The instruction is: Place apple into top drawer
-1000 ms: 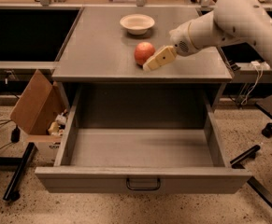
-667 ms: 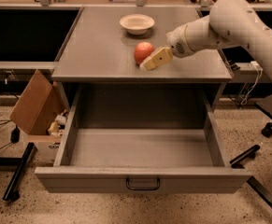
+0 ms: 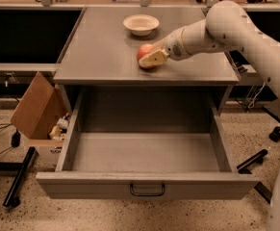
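The red-orange apple [image 3: 143,51] sits on the grey cabinet top [image 3: 101,57], near its centre, slightly toward the front. My gripper [image 3: 149,57] reaches in from the right at the end of the white arm [image 3: 235,25]. It is at the apple, and its cream tip overlaps the apple's front right side. The top drawer [image 3: 82,184] is pulled wide open below the cabinet top. It has nothing inside, and its dark loop handle [image 3: 147,190] is at the centre of the front panel.
A cream-white shallow bowl [image 3: 140,24] stands on the cabinet top behind the apple. An open cardboard box [image 3: 36,112] with small items sits on the floor at the left. A black bar [image 3: 19,177] lies beside it. A black chair base [image 3: 252,160] is on the right.
My gripper has moved left, from just right of the apple to overlapping its front right side. The drawer and the bowl have not moved.
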Controlling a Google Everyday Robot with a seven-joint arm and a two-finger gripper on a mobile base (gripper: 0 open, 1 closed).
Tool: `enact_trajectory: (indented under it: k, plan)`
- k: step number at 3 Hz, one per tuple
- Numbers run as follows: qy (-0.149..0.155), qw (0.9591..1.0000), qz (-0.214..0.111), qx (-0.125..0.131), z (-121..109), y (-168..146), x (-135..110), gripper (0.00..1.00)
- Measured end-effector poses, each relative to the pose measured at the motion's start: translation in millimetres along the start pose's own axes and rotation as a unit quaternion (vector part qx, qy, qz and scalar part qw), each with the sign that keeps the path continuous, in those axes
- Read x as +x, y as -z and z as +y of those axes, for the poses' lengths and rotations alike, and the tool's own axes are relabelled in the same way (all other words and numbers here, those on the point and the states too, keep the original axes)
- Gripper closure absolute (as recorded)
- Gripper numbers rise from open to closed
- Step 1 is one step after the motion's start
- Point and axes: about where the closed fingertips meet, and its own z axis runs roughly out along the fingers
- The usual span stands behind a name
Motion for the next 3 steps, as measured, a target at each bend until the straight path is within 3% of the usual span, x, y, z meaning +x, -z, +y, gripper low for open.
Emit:
enact_trajectory:
  k: [1, 2, 3]
  plan:
    - [0.001, 0.9999, -0.007, -0.011, 3, -11, -2, 0.61]
    - [0.025, 0.9994, -0.022, -0.013, 15, 10, -13, 0.85]
    - [0.046, 0.9987, -0.015, -0.017, 43, 48, -21, 1.00]
